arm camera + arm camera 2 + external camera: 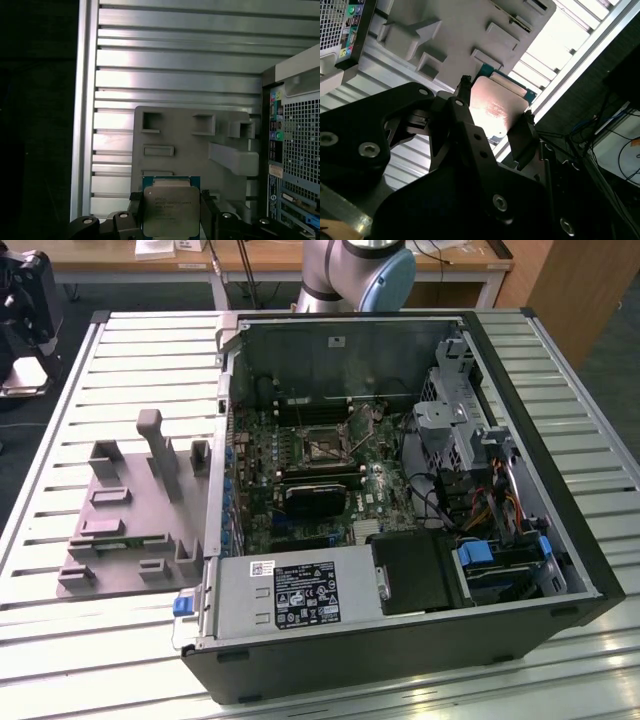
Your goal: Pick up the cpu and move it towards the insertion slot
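Shining pale silver on top, the cpu [170, 211] showed as a small flat square in the first wrist view. Its metal lid carried faint dark print, and a thin blue-green rim peeked out along one edge. In the second wrist view the same lid caught a bright glare and looked almost white.

The gripper [494, 111] was clenched on the cpu. Its black fingers [461, 97] pressed two opposite edges, so the chip sat between the fingertips, touching both, with its lid turned towards the wrist cameras. Held so, it was off the grey tray [175, 136], whose rectangular recesses and upright blocks showed beyond it on the slatted metal table [175, 65]. The perforated back of the computer case [300, 135] stood just beside the tray.

Read across the exterior view, the tray lay at nine o'clock of the open case. Inside, the insertion slot [322, 445] sat on the green board near the middle, a silvery square frame around a dark centre, well apart from the tray. The white-labelled power supply box [300, 595] lay at six o'clock of the slot and a grey drive cage [455, 425] at three o'clock. The arm's pale base joint [355, 270] stood at twelve o'clock, beyond the case wall.
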Available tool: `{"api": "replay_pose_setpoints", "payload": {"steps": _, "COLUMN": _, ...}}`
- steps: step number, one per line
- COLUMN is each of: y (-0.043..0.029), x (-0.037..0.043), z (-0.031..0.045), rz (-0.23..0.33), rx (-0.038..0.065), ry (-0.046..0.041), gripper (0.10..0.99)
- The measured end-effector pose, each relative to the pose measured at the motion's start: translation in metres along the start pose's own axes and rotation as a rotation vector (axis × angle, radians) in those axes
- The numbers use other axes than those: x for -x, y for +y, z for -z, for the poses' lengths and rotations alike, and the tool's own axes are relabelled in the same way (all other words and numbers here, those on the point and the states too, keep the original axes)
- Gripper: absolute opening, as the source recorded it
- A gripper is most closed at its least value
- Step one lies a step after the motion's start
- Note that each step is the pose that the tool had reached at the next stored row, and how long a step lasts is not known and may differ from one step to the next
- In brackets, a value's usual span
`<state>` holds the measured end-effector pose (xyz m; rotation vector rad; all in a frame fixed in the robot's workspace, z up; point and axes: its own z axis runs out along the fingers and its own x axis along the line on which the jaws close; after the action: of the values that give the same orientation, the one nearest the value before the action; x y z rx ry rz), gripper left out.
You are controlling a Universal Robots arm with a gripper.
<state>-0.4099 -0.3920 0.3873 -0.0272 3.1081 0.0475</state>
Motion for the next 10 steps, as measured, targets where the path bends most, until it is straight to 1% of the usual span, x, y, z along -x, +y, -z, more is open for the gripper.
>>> {"api": "replay_pose_setpoints", "payload": {"steps": 10, "y": -0.0002, "x": 0.0133, "z": -0.0005, "rz": 0.000, "rx": 0.000, "ry": -0.0001, "gripper": 0.541}}
